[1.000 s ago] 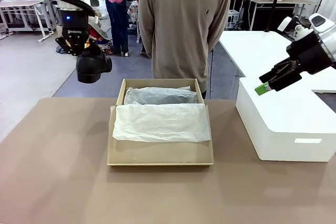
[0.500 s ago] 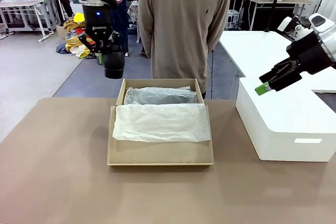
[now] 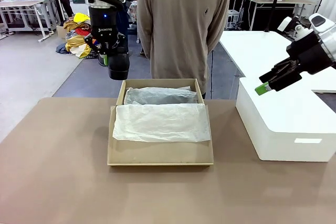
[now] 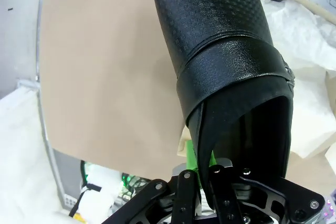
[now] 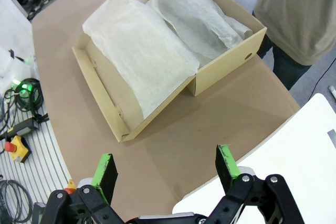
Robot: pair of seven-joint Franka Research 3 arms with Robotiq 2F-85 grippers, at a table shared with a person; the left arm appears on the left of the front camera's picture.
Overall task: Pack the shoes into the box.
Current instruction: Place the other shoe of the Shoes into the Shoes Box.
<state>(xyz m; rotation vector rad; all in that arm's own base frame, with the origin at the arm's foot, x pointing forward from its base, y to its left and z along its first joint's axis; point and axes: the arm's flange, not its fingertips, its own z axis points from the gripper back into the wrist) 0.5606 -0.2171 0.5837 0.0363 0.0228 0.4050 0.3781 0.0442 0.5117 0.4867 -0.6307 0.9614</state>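
One glossy black shoe (image 3: 119, 66) hangs in the air just beyond the far left corner of the box (image 3: 160, 158), with my left gripper (image 3: 108, 56) shut on its rim. In the left wrist view the shoe (image 4: 226, 51) hangs away from the camera and my left gripper (image 4: 203, 174) pinches its opening edge. The brown cardboard box (image 5: 100, 87) lies open on the table, its lid flap folded toward me, with white tissue paper (image 3: 160, 121) spread over its inside. My right gripper (image 3: 264, 85) stands open above the white box (image 3: 286, 124), and in its wrist view the right gripper (image 5: 165, 165) holds nothing.
A large white box (image 5: 273, 177) takes up the table's right side. A person (image 3: 184, 24) stands close behind the cardboard box at the far edge. Bare brown tabletop (image 3: 52, 171) lies to the left of and in front of the box.
My left arm has carried the shoe to the right, from well left of the box to its far left corner, and turned it. The right arm has not moved.
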